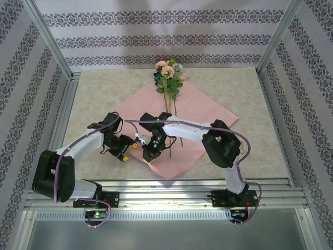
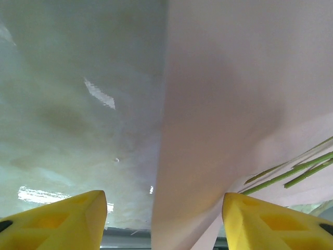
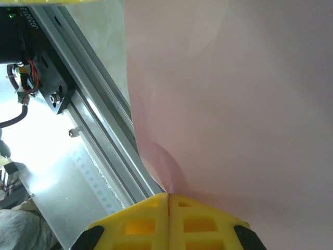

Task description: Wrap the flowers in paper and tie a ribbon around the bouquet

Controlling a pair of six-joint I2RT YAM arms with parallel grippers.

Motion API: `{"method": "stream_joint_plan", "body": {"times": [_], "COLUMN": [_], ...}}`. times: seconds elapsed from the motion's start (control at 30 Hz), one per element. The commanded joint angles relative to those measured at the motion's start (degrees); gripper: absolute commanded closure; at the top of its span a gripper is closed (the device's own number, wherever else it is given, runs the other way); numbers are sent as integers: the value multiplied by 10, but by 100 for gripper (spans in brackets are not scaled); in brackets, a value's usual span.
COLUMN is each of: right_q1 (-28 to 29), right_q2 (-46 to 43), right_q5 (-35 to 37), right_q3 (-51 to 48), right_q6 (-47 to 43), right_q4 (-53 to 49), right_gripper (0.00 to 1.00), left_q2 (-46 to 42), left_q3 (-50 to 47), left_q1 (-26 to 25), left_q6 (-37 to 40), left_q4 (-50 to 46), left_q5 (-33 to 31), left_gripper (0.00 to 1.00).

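A pink sheet of paper (image 1: 200,117) lies like a diamond on the table. The flowers (image 1: 169,73) rest on it unwrapped, with the blooms at its far corner and thin green stems (image 1: 171,107) running down its middle. My left gripper (image 1: 126,148) hovers at the paper's left edge. Its yellow fingers (image 2: 62,221) stand apart, with a raised edge of paper (image 2: 208,130) between them and the stems (image 2: 291,174) to the right. My right gripper (image 1: 152,152) is shut on a pinched fold of the paper (image 3: 234,94) near its front corner, jaws together (image 3: 168,202). The ribbon is out of view.
The beige marbled tabletop (image 1: 99,94) surrounds the paper. An aluminium rail (image 1: 171,185) runs along the near edge, close to the right gripper, and appears as rail (image 3: 99,130) in the right wrist view. Patterned walls (image 1: 166,36) enclose the back and sides.
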Motion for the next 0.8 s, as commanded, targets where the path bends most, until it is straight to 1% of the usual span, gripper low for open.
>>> {"method": "stream_joint_plan", "body": {"times": [0.0, 0.13, 0.23, 0.33, 0.37, 0.43, 0.53, 0.57, 0.6, 0.63, 0.67, 0.73, 0.77], "right_q1": [1, -1, -1, -1, -1, -2, -3, -3, -4, -5, -6, -10, -13], "right_q2": [3, 3, 3, 5, 5, 7, 12, 13, 15, 14, 11, -5, -18], "right_q5": [-33, -36, -39, -41, -39, -37, -36, -35, -32, -28, -20, 1, 10], "right_q3": [19, 20, 21, 21, 21, 21, 23, 24, 25, 25, 23, 15, 8], "right_q6": [-15, -12, -10, -11, -12, -14, -17, -19, -22, -24, -29, -36, -40], "right_q4": [1, 4, 6, 5, 3, 1, -2, -3, -3, -3, -3, 6, 12], "right_gripper": [100, 100, 100, 100, 100, 100, 100, 100, 98, 94, 87, 70, 63], "left_q2": [-18, -12, -11, -8, -2, 7, 10, 12, 14, 18, 23, 34, 38], "left_q3": [-29, -39, -58, -70, -72, -68, -55, -53, -53, -55, -55, -52, -53], "left_q1": [-27, -49, -51, -52, -51, -52, -52, -52, -52, -53, -53, -52, -52], "left_q6": [-61, -84, -91, -86, -83, -79, -69, -69, -74, -79, -85, -99, -107], "left_q4": [75, 108, 120, 122, 122, 115, 90, 89, 93, 98, 105, 114, 118], "left_q5": [12, 4, -4, -20, -21, -17, -28, -30, -29, -26, -23, -17, -15], "left_gripper": [40, 40, 44, 59, 63, 68, 73, 76, 80, 83, 87, 91, 95]}}
